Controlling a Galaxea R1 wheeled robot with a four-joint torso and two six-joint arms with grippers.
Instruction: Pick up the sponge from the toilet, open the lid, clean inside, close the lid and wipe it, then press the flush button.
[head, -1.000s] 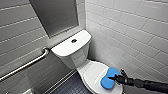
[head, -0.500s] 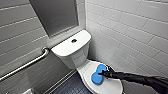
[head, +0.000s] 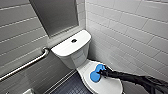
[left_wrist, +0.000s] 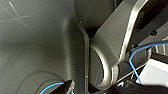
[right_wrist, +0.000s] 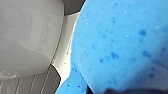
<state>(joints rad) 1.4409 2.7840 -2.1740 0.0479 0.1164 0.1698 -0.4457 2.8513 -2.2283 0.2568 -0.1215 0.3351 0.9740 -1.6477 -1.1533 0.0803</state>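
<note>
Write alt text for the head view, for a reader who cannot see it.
The robot's black right arm reaches in from the lower right, its pincer at a bright blue sponge that lies on the closed white lid of a toilet. The tank stands behind against tiled walls, with a metal grab bar at the picture's left.

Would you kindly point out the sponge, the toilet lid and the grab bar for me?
sponge (head: 95, 73), head view, middle of the blue pad.
lid (head: 105, 86), head view, bare white top near its front.
grab bar (head: 25, 64), head view, midway along the metal rail.
</note>
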